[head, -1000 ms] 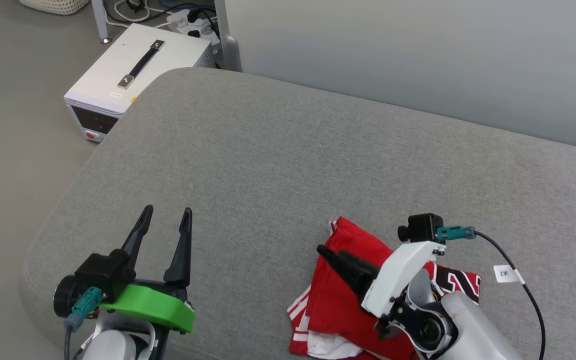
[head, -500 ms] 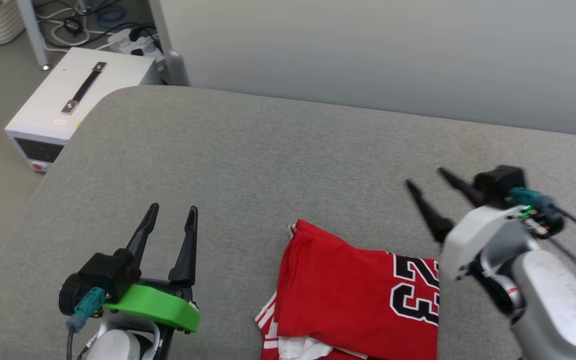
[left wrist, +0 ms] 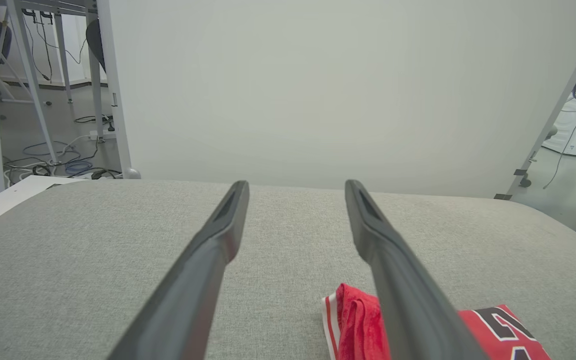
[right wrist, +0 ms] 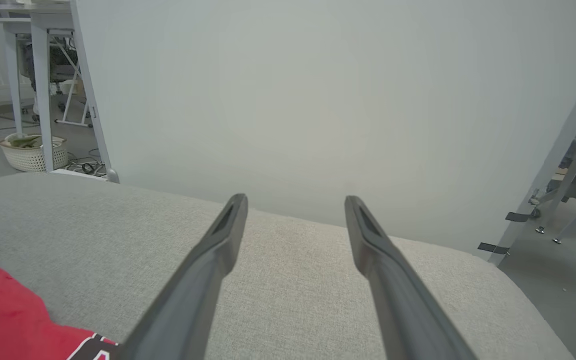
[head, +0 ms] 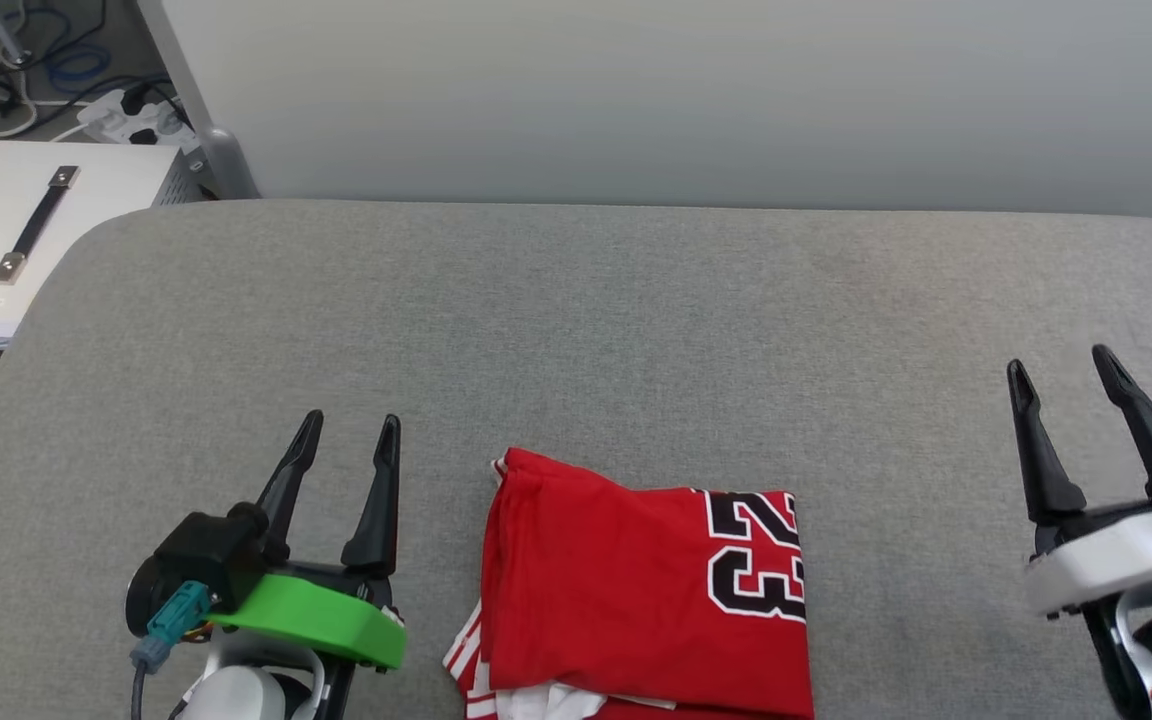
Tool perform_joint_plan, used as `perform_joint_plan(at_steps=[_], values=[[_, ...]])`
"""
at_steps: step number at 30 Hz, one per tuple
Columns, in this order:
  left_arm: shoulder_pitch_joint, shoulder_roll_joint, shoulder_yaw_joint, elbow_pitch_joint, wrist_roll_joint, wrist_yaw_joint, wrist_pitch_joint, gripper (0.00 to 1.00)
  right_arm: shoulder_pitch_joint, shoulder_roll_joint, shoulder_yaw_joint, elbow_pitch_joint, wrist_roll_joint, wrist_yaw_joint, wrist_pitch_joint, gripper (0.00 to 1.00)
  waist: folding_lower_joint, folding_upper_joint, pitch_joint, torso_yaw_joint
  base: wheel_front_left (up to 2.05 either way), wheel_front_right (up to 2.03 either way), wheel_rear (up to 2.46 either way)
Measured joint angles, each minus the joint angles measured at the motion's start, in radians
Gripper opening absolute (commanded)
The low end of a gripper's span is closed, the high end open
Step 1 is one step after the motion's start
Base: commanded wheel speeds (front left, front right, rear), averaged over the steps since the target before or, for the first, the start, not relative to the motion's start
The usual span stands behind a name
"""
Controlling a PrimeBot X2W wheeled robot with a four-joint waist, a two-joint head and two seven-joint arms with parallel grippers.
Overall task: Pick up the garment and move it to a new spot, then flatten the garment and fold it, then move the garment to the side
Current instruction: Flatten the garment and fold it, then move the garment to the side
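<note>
The garment [head: 626, 590] is seen folded into a compact, roughly rectangular packet on the grey upholstered cushion [head: 576, 320]. It lies between the two tools, just to the right of the left tool [head: 352, 418] and well to the left of the right tool [head: 1058, 358], and is set back from both sets of fingertips. Both tools are held with jaws spread wide and nothing is gripped. Each is poised above bare cushion and pointed away from the cloth. This arrangement is judged to be deliberate: the packet has been let go, and the fingers are kept clear so that the stacked layers are not dragged or unfolded. The folding is judged to be done, with at most the final move to the side left. The garment is made of soft, matte red knit, with black, white-outlined numerals printed on the top face toward the right tool. Red-and-white striped trim and a little white sleeve cloth are exposed at the corner nearest the left tool, where rounded fold edges are stacked. The cushion is covered in a coarse grey weave with rounded corners and is expected to give under pressure. The fingers are long, dark, tapered and rigid.
</note>
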Motion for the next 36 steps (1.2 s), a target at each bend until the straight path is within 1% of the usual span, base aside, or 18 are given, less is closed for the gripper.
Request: perform_joint_plan(at_steps=[5, 12, 17, 31, 34, 35, 36], values=[[0.025, 0.000, 0.005, -0.014, -0.003, 0.000, 0.000, 1.00, 0.105, 0.080, -0.051, -0.062, -0.024, 0.000, -0.063, 1.00, 0.0000, 0.0000, 0.004, -0.021, 0.00, 0.00, 0.00], [0.062, -0.006, 0.003, -0.020, -0.003, 0.000, 0.000, 1.00, 0.186, 0.167, -0.083, -0.070, -0.042, 0.000, -0.096, 1.00, 0.0000, 0.0000, 0.005, -0.026, 0.00, 0.00, 0.00], [0.073, -0.008, 0.001, -0.016, -0.003, 0.000, 0.000, 1.00, 0.195, 0.184, -0.083, -0.044, -0.042, 0.000, -0.104, 1.00, 0.0000, 0.0000, 0.004, -0.024, 0.00, 0.00, 0.00], [0.073, -0.008, -0.014, -0.010, -0.003, 0.000, 0.000, 1.00, 0.193, 0.184, -0.071, -0.015, -0.033, 0.000, -0.108, 1.00, 0.0000, 0.0000, 0.010, -0.006, 0.00, 0.00, 0.00], [0.072, -0.007, -0.022, -0.009, -0.003, 0.000, 0.000, 1.00, 0.190, 0.180, -0.043, -0.017, -0.008, 0.000, -0.031, 1.00, 0.0000, 0.0000, 0.017, -0.001, 0.00, 0.00, 0.00], [0.071, -0.007, -0.024, -0.009, -0.003, 0.000, 0.000, 1.00, 0.188, 0.180, -0.030, -0.022, 0.012, 0.000, 0.025, 1.00, 0.0000, 0.0000, 0.020, 0.002, 0.00, 0.00, 0.00], [0.070, -0.007, -0.026, -0.009, -0.003, 0.000, 0.000, 1.00, 0.188, 0.177, -0.013, -0.025, 0.030, 0.000, 0.104, 1.00, 0.0000, 0.0000, 0.023, 0.005, 0.00, 0.00, 0.00]])
